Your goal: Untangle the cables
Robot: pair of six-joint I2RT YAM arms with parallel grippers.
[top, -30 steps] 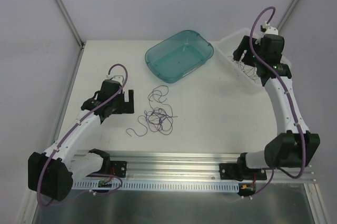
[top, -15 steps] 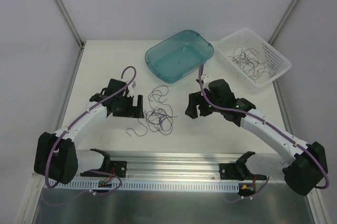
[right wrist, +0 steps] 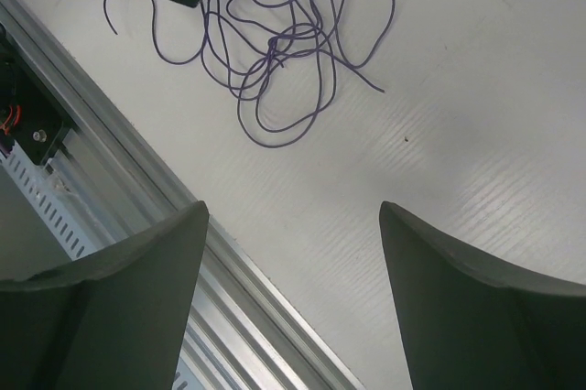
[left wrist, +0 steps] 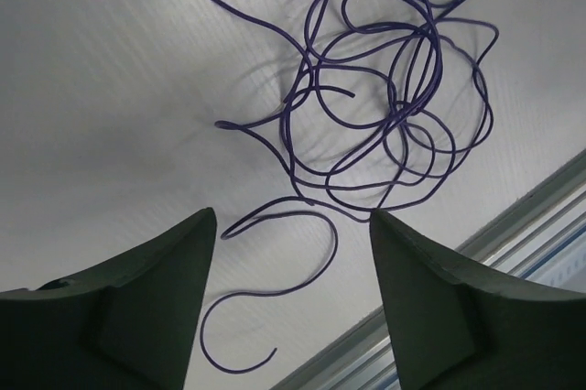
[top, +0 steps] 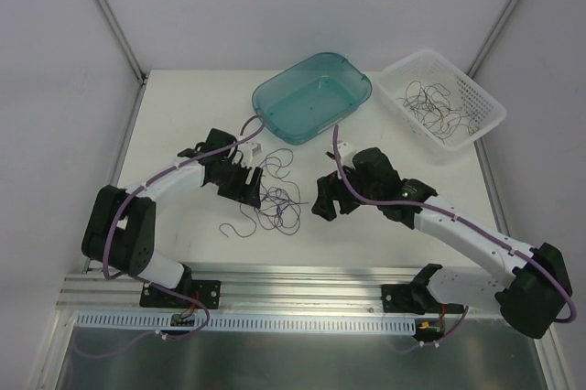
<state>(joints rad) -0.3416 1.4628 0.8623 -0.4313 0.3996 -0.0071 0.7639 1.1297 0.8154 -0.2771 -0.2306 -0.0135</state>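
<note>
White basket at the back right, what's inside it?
Thin dark cables lie in loose loops on the floor of the white basket. Whether they are knotted together, or hide anything beneath, is too small to tell.

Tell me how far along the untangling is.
Apparently done: some loose cables lie in the white basket. In hand: nothing is gripped. The left gripper and right gripper, both open, sit on either side of the knot on the table. Left: that whole knot is not yet pulled apart.
</note>
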